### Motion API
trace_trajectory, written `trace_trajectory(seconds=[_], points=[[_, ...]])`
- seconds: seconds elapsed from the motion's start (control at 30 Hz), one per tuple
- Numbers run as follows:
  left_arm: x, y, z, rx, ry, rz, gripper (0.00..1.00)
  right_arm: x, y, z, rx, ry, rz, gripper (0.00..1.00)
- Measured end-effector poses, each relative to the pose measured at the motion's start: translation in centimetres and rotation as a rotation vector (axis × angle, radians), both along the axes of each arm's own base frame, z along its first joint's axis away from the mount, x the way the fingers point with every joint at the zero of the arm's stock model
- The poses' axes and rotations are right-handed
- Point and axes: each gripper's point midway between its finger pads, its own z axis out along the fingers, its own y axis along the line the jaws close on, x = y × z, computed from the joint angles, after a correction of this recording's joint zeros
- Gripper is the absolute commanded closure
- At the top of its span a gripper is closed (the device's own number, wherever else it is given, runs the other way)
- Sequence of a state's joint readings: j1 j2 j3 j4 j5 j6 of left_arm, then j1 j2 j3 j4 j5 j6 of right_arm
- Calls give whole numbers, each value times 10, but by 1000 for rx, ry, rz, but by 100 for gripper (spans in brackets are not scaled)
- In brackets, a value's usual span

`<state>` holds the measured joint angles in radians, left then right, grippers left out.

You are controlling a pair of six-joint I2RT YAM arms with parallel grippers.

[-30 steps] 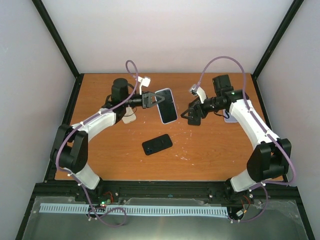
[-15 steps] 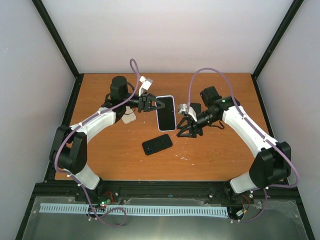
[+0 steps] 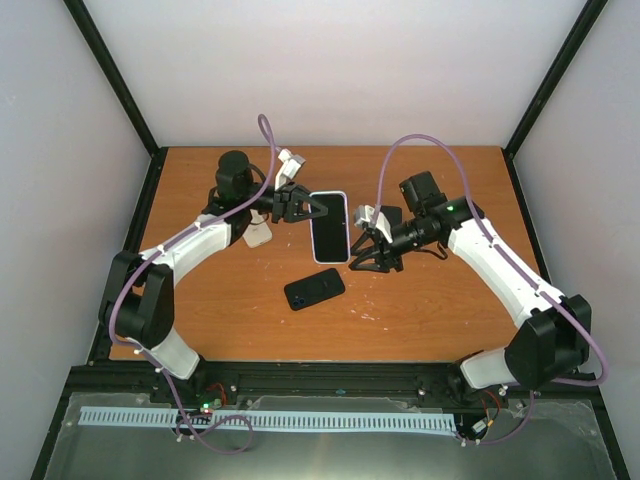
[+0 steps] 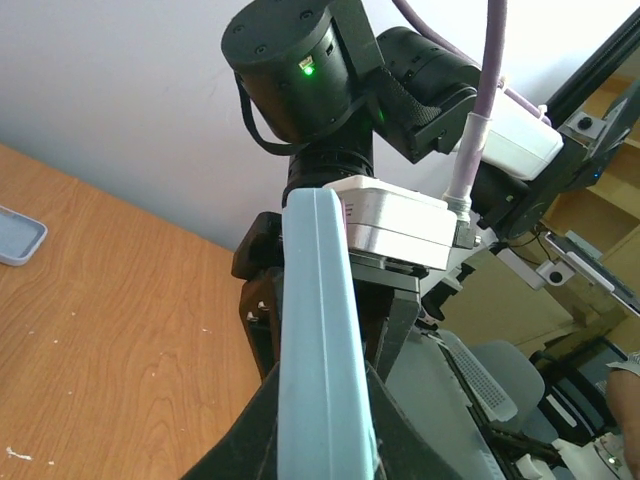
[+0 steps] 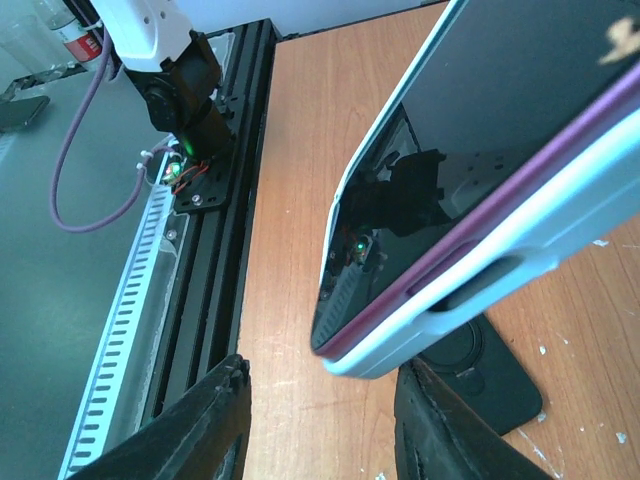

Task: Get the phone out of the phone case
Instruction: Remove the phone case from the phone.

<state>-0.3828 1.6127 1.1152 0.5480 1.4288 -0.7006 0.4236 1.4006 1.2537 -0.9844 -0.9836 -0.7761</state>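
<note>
The phone [image 3: 330,228], dark screen up, sits in a light blue phone case [image 3: 331,195] held clear of the table. My left gripper [image 3: 305,207] is shut on the case's left long side; the left wrist view shows the case [image 4: 315,330] edge-on between my fingers. My right gripper [image 3: 362,250] is at the phone's near right corner. In the right wrist view the phone [image 5: 480,130], purple-edged inside the case [image 5: 520,240], has that corner between the spread fingers of my right gripper [image 5: 325,425], open and not touching it.
A black phone-shaped slab [image 3: 314,288] with a ring mark lies flat on the wooden table [image 3: 420,320] below the held phone, also in the right wrist view [image 5: 485,375]. A white object [image 3: 258,236] lies under my left arm. A small grey-blue tray-like item [image 4: 15,235] lies on the table.
My right arm has swung left from the table's right side to the phone's near corner, and its jaws have narrowed. My left gripper has turned the phone straighter and drawn it slightly nearer.
</note>
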Motion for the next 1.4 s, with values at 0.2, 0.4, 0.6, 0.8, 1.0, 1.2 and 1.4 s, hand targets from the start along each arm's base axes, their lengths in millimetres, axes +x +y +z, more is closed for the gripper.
trace_trajectory(seconds=[0.2, 0.4, 0.6, 0.8, 1.0, 1.2, 1.4], points=[[-4, 1, 4, -3, 8, -19, 100, -2, 10, 2, 14, -17, 21, 65], [-8, 2, 11, -9, 9, -43, 100, -2, 13, 3, 20, -26, 28, 73], [-8, 2, 9, -3, 35, -67, 100, -2, 13, 4, 12, -58, 29, 76], [-6, 1, 7, 0, 56, -87, 100, 0, 13, 3, 4, -74, 25, 78], [-4, 0, 6, 9, 89, -99, 99, 1, 14, 3, -2, -80, 19, 79], [-7, 2, 11, 2, 66, -105, 100, 2, 17, 3, 7, -59, 17, 81], [-11, 3, 13, -1, 40, -114, 100, 1, 21, -2, 17, -11, 8, 83]])
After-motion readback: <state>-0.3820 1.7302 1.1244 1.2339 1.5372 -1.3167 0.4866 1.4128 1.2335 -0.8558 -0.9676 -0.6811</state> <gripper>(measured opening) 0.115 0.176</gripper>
